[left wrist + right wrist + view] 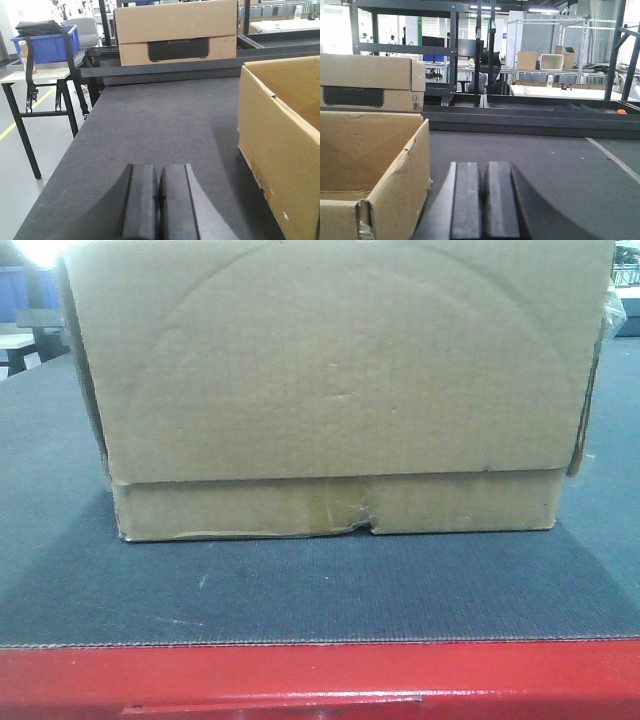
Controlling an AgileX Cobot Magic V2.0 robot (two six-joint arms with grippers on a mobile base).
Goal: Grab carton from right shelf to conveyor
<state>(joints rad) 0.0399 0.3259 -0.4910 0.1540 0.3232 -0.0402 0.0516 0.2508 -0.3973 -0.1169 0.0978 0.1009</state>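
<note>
A brown open-topped carton (330,390) sits on the dark grey conveyor belt (300,590) and fills most of the front view. In the left wrist view the carton (285,140) stands to the right of my left gripper (159,170), apart from it. In the right wrist view the carton (365,165) stands to the left of my right gripper (484,167), close by with a small gap. Both grippers are shut and empty, low over the belt on either side of the carton. Neither gripper shows in the front view.
A red frame edge (320,680) runs along the belt's near side. A second carton with a black label (175,32) stands beyond a black rail (160,70); it also shows in the right wrist view (370,82). A blue bin (45,45) sits on a side table at the left.
</note>
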